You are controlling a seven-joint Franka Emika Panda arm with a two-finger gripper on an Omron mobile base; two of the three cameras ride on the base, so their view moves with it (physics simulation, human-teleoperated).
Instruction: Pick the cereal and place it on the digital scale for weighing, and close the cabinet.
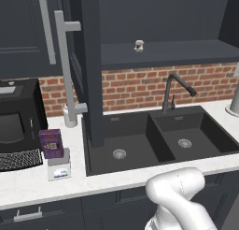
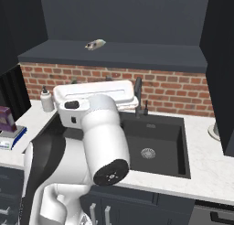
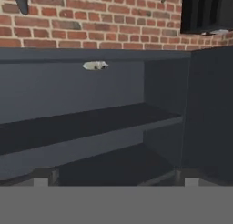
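From the left base camera, the cereal (image 1: 51,143) stood upright on the digital scale (image 1: 59,166), which sat on the white counter (image 1: 28,182) just left of the black double sink (image 1: 154,138) and just right of the black microwave (image 1: 18,119). Above the sink the cabinet (image 1: 93,65) hung open, one door swung out edge-on toward the camera with its long silver handle (image 1: 66,68) facing left. A tiny white-and-dark item lay on the cabinet's bottom shelf. A dark faucet (image 1: 173,91) rose behind the sink against the red brick wall (image 1: 140,86). My white arm (image 1: 179,196) bulked at the lower edge.

Across in the right base camera, my arm (image 2: 103,137) filled the middle and hid much of the sink (image 2: 155,146). The purple box (image 2: 6,119) showed at the far left edge, on the scale (image 2: 10,138). The item (image 2: 95,44) lay on the open shelf above the bricks. A small white bottle (image 2: 46,100) stood on the counter near the wall.

Through the hand camera, rolled upside down, I looked into the cabinet's dark shelves (image 3: 91,127) with the item (image 3: 95,65) near the brick. My fingers did not show clearly, so I could not tell whether they were parted or closed.
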